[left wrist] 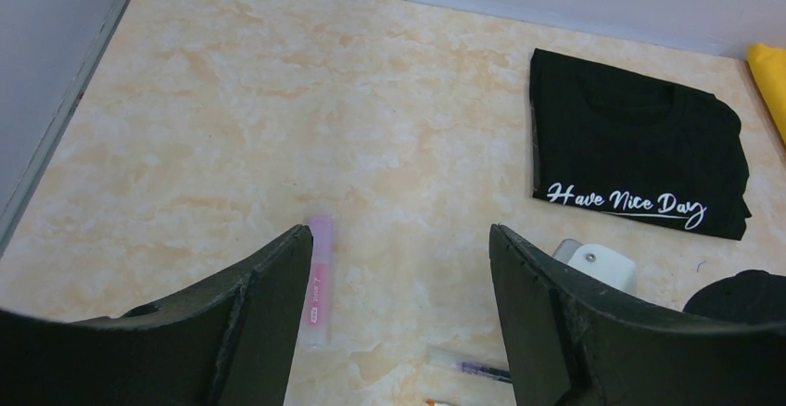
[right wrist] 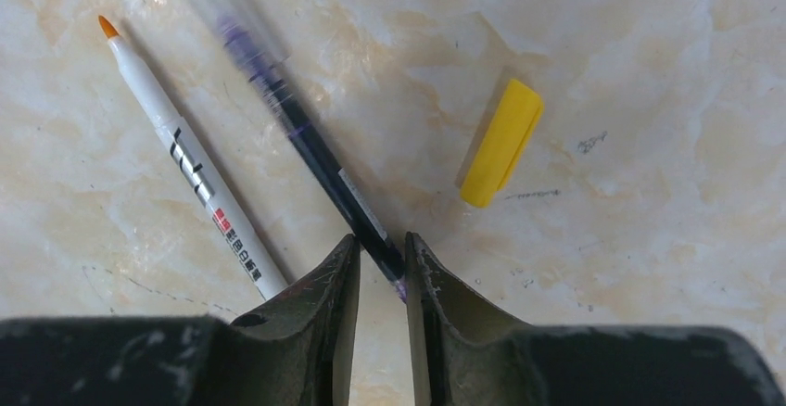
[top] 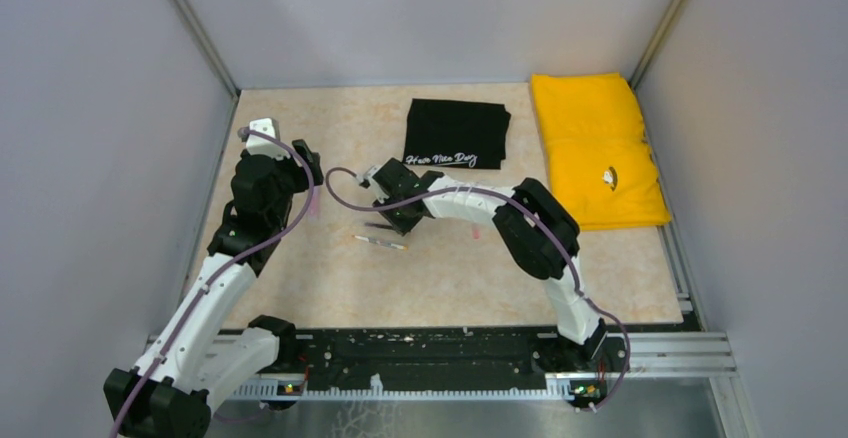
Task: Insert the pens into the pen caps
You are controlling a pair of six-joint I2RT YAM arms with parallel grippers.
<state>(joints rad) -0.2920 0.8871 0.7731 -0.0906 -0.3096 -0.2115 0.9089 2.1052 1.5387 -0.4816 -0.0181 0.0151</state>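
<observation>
In the right wrist view my right gripper (right wrist: 382, 248) is closing on the near end of a dark pen (right wrist: 320, 156) with a clear purple-tinted cap end, whose far end is blurred. A white pen with black print and an orange tip (right wrist: 185, 160) lies just left of it. A yellow cap (right wrist: 501, 143) lies to the right, apart from both. My left gripper (left wrist: 400, 239) is open above the table, with a pale pink pen (left wrist: 319, 281) beside its left finger. From above, the right gripper (top: 385, 213) is over the two pens (top: 382, 243).
A folded black shirt (top: 456, 133) with white lettering lies at the back middle and a folded yellow shirt (top: 595, 148) at the back right. Grey walls close in the table on three sides. Purple cables loop over both arms.
</observation>
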